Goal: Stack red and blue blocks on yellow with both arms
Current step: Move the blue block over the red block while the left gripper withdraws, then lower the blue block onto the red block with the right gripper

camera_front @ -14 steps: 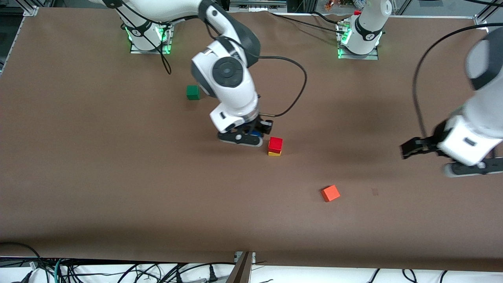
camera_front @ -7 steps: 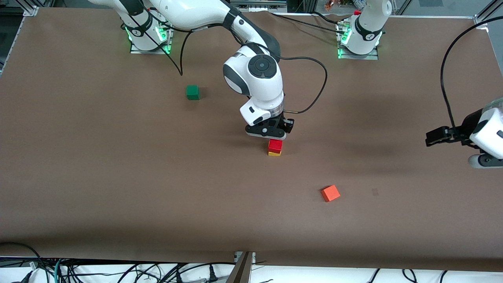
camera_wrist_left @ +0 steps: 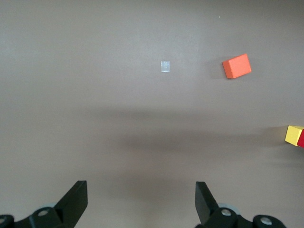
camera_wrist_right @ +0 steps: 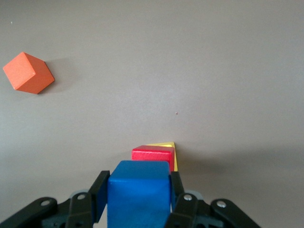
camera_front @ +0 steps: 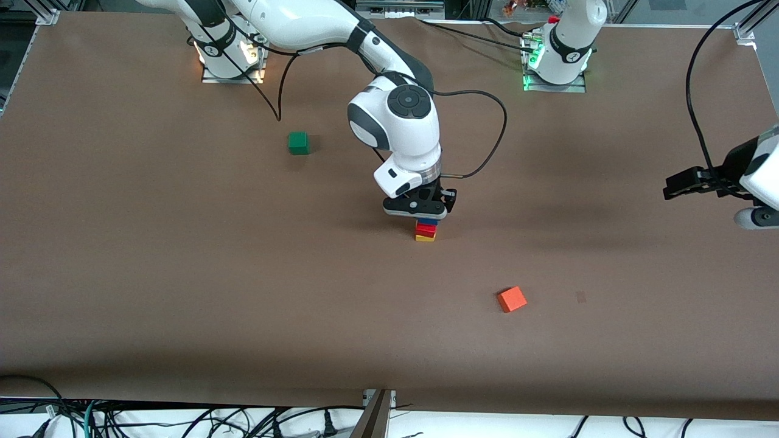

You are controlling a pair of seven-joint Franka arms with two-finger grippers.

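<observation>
The red block (camera_front: 426, 230) sits on the yellow block (camera_front: 425, 238) in the middle of the table. My right gripper (camera_front: 427, 214) is shut on the blue block (camera_front: 428, 221) and holds it directly over the red block; I cannot tell whether they touch. In the right wrist view the blue block (camera_wrist_right: 138, 194) sits between the fingers, with the red block (camera_wrist_right: 153, 153) and a sliver of yellow block (camera_wrist_right: 172, 154) under it. My left gripper (camera_front: 675, 185) is open and empty, up in the air over the left arm's end of the table; it also shows in the left wrist view (camera_wrist_left: 141, 202).
An orange cube (camera_front: 512, 298) lies nearer to the front camera than the stack, toward the left arm's end. A green cube (camera_front: 298, 143) lies farther from the camera, toward the right arm's end. A cable (camera_front: 487, 128) loops above the table by the right arm.
My right gripper has carried the blue block sideways to over the red block and lowered it. My left gripper has pulled back toward its end of the table and risen.
</observation>
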